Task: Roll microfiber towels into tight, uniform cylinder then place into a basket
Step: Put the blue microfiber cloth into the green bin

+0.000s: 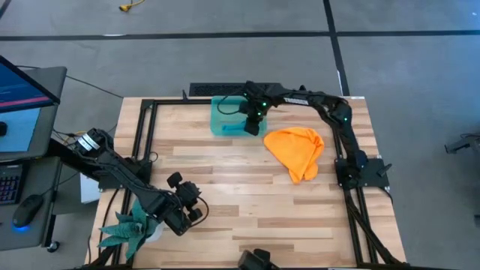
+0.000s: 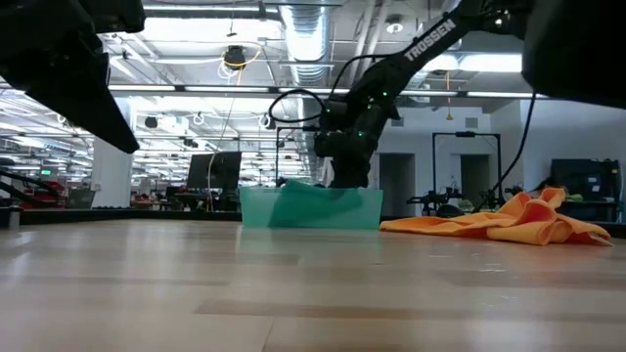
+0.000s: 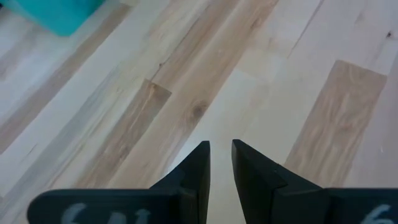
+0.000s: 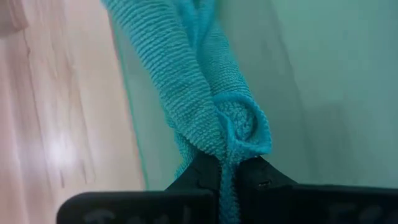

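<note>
The right gripper is held over the basket, which stands near the far edge of the table, about midway along it. Its fingers are clamped on the teal-blue towel, whose rolled end is pinched between them while the rest of the cloth is stretched along the basket's inner wall. The orange-yellow towel is left crumpled on the table just beside the basket, toward the right edge, not rolled. The left gripper is kept above bare wood near the front left corner, its fingers drawn close together with a narrow gap and nothing held between them. A green plant is seen at that same corner.
</note>
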Motion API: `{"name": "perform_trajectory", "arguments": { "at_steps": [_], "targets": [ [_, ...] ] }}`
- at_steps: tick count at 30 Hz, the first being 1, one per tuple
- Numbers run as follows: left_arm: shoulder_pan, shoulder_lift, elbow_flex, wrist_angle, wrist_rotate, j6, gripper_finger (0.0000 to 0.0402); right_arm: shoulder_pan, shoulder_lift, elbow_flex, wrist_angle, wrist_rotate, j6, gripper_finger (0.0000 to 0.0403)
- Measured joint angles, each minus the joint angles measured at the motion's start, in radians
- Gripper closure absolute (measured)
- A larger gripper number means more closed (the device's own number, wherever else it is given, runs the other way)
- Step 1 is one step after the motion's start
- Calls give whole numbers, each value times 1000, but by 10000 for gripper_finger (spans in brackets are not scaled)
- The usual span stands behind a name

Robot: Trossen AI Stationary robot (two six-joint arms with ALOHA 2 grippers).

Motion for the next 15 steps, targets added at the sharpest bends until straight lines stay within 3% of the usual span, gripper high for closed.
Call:
{"name": "perform_trajectory", "arguments": {
  "at_steps": [15],
  "targets": [
    [3,0,0,0,24,9,343,3,10,25,-111,9,27,358]
  ]
}}
